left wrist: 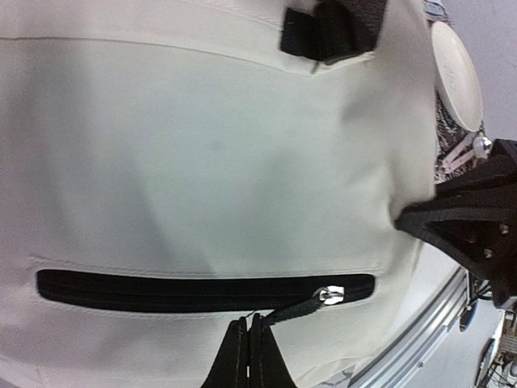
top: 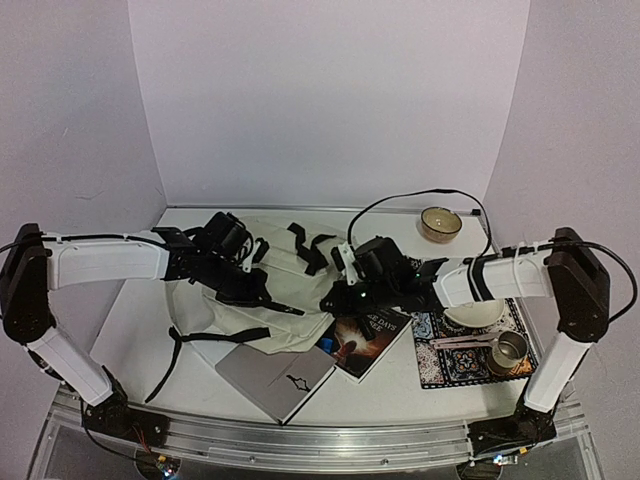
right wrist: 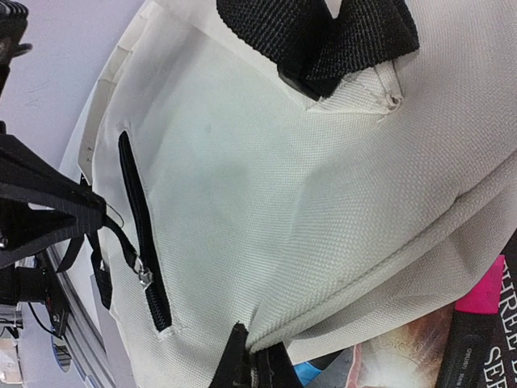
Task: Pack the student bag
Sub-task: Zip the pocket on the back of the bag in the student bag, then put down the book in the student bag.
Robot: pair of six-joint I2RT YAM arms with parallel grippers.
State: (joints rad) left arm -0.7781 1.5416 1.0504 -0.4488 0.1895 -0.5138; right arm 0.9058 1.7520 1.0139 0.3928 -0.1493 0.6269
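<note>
The student bag (top: 285, 285), cream fabric with black straps, lies on the table between both arms. In the left wrist view its front pocket zipper (left wrist: 161, 291) runs across the bag (left wrist: 202, 162), closed, with the silver slider (left wrist: 329, 296) at the right end. My left gripper (left wrist: 248, 325) is shut on the black pull cord (left wrist: 292, 311) of that slider, at the bag's front (top: 265, 295). My right gripper (right wrist: 254, 343) is shut on a fold of the bag's seam edge (right wrist: 339, 299), at the bag's right side (top: 330, 298). The same zipper (right wrist: 141, 218) shows in the right wrist view.
A silver laptop (top: 275, 375) lies in front of the bag, a book (top: 368, 340) partly under its right edge with a pink marker (right wrist: 477, 319) on it. To the right is a patterned mat (top: 455, 365) with a white plate (top: 478, 315) and metal cup (top: 510, 350). A bowl (top: 440, 222) stands at the back.
</note>
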